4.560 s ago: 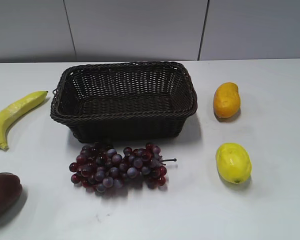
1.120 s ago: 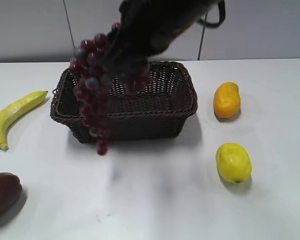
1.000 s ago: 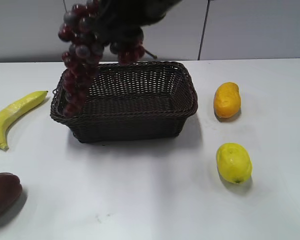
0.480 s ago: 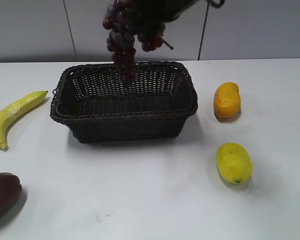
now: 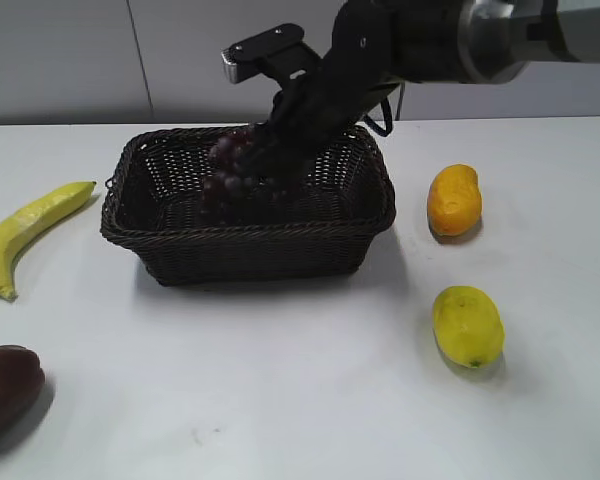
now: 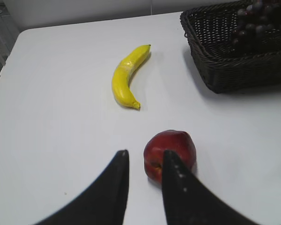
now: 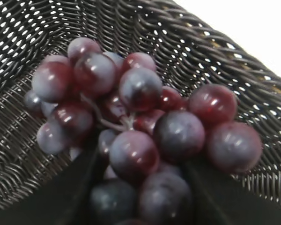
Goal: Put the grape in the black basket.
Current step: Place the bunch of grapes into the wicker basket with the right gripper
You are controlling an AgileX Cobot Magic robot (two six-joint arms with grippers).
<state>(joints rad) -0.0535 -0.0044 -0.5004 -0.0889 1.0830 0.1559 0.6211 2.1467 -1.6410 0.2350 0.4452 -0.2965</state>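
Observation:
The grape [image 5: 235, 175], a bunch of dark red and purple berries, hangs inside the black basket [image 5: 245, 232], low between its walls. My right gripper [image 5: 280, 135] reaches in from the upper right and is opening at the bunch's top. In the right wrist view the grape [image 7: 140, 93] fills the space between my right gripper's [image 7: 140, 180] dark fingers, with the basket's woven wall [image 7: 215, 51] behind it. My left gripper [image 6: 144, 158] is open and empty well above the table, and is out of the exterior view. The left wrist view shows the basket [image 6: 234, 75] and the grape [image 6: 253, 23] at the top right.
A yellow banana [image 5: 30, 230] lies left of the basket. A dark maroon fruit [image 5: 5, 385] sits at the front left, just beyond my left fingertips [image 6: 171, 152]. An orange mango [image 5: 452, 200] and a yellow lemon [image 5: 467, 325] lie to the right.
The right gripper lifted the grape off the table in front of the basket, carried it over the basket and has lowered it inside. The other fruits have not moved.

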